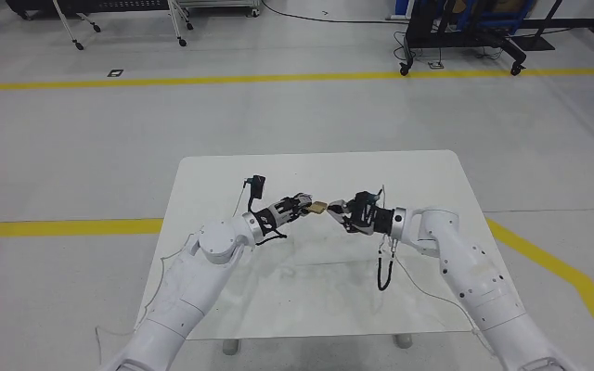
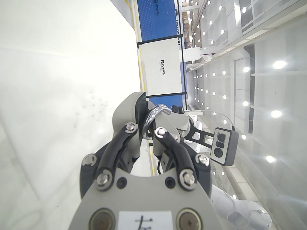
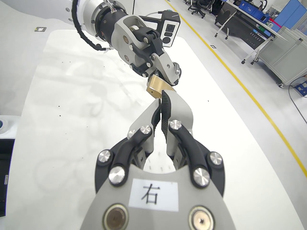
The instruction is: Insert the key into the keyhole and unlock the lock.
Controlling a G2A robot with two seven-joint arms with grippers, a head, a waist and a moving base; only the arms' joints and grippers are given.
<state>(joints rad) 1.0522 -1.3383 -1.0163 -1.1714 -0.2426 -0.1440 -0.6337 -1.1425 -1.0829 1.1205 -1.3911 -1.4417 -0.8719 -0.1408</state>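
While the left gripper [image 1: 304,206] is clamped on the brass lock [image 3: 156,87], we see that lock held in the air over the middle of the white table [image 1: 418,176], its silver shackle [image 2: 156,113] between the fingers. Just right of it, the right gripper [image 3: 163,98] is pressed closed, tips touching the lock's bottom end; whether a key sits between them we cannot tell

- The lock [image 1: 318,207] hangs above the middle of the table [image 1: 223,185].
- Left claw [image 1: 304,206] is around the lock's left end.
- Right claw [image 1: 335,211] touches its right end.
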